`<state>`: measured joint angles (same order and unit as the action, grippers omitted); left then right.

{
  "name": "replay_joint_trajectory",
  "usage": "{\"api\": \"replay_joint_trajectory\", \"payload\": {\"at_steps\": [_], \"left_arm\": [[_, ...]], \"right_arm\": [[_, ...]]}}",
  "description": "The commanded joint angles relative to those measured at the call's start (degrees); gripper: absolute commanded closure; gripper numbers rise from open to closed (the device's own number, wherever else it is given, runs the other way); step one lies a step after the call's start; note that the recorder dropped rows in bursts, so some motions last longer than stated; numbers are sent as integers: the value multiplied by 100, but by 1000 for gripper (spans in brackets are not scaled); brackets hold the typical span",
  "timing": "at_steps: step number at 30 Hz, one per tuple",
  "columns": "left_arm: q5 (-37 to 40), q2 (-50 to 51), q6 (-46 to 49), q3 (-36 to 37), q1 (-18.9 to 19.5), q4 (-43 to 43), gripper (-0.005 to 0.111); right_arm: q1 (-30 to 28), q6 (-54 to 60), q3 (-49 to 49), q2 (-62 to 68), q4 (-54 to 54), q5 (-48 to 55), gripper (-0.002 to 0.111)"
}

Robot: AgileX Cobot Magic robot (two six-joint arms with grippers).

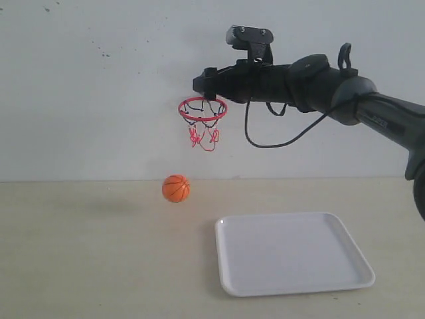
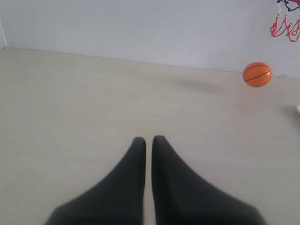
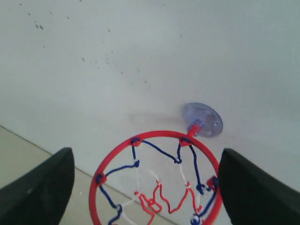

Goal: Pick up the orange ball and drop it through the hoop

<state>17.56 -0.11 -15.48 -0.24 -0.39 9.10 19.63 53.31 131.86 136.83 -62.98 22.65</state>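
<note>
The orange ball (image 1: 176, 188) (image 2: 257, 74) is below the hoop (image 1: 202, 109), low by the far edge of the table; whether it touches the surface I cannot tell. Nothing holds it. My right gripper (image 1: 199, 84) (image 3: 146, 158) is open just above the hoop's red ring (image 3: 159, 133), with nothing between its fingers. The suction mount (image 3: 202, 119) sticks to the wall. My left gripper (image 2: 148, 140) is shut and empty, low over the table, well apart from the ball. It does not show in the exterior view. The hoop's net (image 2: 286, 26) hangs above the ball.
A white tray (image 1: 292, 259) lies on the table to the right of the ball, its corner (image 2: 298, 109) just in the left wrist view. The pale wall (image 1: 99, 100) stands close behind the hoop. A black cable (image 1: 279, 139) loops under the right arm.
</note>
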Motion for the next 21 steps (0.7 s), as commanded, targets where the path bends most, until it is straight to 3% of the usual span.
{"api": "replay_joint_trajectory", "payload": {"at_steps": [1, 3, 8, 10, 21], "left_arm": [[1, 11, -47, 24, -21, -11, 103], [1, 11, -47, 24, -21, -11, 103], [1, 11, -47, 24, -21, -11, 103], [1, 11, -47, 24, -21, -11, 103], [1, 11, -47, 24, -21, -11, 103]], "right_arm": [[-451, -289, 28, -17, 186, 986, 30], [-643, -462, 28, -17, 214, 1493, 34], [-1160, -1158, 28, -17, 452, 2648, 60], [-1338, -1157, 28, -30, 452, 3134, 65], [-1904, -1556, 6, -118, 270, 4731, 67]]}}
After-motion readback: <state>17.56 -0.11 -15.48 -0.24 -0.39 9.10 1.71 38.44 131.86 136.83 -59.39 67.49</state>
